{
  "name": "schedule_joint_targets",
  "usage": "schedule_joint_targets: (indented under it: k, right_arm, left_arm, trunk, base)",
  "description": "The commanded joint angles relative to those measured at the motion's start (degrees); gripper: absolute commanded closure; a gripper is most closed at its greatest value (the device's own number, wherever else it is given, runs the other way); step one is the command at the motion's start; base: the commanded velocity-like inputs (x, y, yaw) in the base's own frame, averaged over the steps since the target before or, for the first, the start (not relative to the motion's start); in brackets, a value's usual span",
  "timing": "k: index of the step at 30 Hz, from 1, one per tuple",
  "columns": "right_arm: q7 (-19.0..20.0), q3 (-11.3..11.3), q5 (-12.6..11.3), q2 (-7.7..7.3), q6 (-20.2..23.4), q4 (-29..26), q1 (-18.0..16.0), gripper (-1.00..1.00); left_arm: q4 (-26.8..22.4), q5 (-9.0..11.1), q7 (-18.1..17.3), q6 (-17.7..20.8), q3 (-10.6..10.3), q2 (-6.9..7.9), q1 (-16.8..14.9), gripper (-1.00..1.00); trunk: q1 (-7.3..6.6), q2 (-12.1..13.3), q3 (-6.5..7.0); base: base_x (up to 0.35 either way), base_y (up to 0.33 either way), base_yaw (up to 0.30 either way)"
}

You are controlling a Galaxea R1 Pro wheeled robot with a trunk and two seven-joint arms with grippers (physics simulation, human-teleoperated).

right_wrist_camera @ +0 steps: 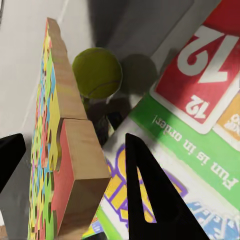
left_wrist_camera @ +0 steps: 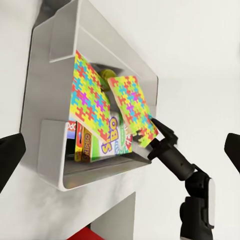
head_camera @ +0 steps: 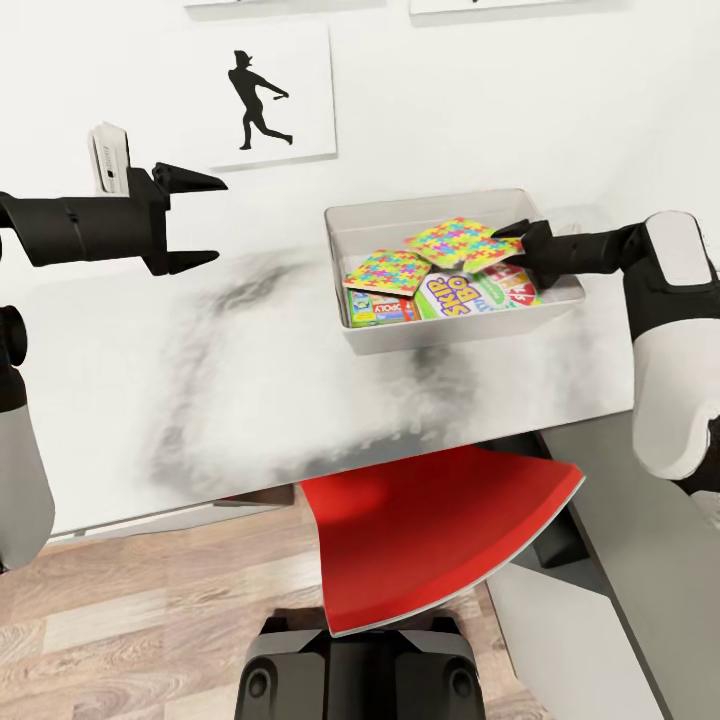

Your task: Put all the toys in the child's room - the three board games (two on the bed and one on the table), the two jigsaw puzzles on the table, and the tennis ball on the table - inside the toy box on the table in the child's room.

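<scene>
The toy box (head_camera: 455, 340) sits toward the far right of the counter (head_camera: 200, 400), whose near and left stretches are bare. The left tool (head_camera: 200, 220) hangs above that bare top, jaws wide, holding nothing. The right tool (head_camera: 515, 238) reaches over the box rim, gripping the edge of a tilted jigsaw puzzle (head_camera: 462, 240). Inside lie a second puzzle (head_camera: 385, 270), the Skip-Bo game box (head_camera: 470, 292), another game box (head_camera: 380, 310) and the tennis ball (right_wrist_camera: 97, 72).

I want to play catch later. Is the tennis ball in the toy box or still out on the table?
In. The tennis ball sits inside the toy box.
</scene>
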Motion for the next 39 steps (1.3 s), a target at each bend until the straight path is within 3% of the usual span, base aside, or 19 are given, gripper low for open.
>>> schedule_joint_targets:
  k: [1,39]
  right_arm:
    - [-0.67,-0.1,-0.46,0.25,0.15,-0.02,-0.06,1.0]
    - [-0.79,0.37,0.22,4.19,0.08,0.06,0.1,1.0]
  left_arm:
    - [0.0,0.46,0.52,0.11,0.0,0.02,-0.07,-1.0]
    - [0.0,0.46,0.52,0.1,0.09,-0.03,-1.05,-1.0]
  trunk:
    - [0.03,-0.09,-0.07]
    - [0.03,-0.09,-0.07]
  base:
    - [0.0,0.0,0.0]
    - [0.0,0.0,0.0]
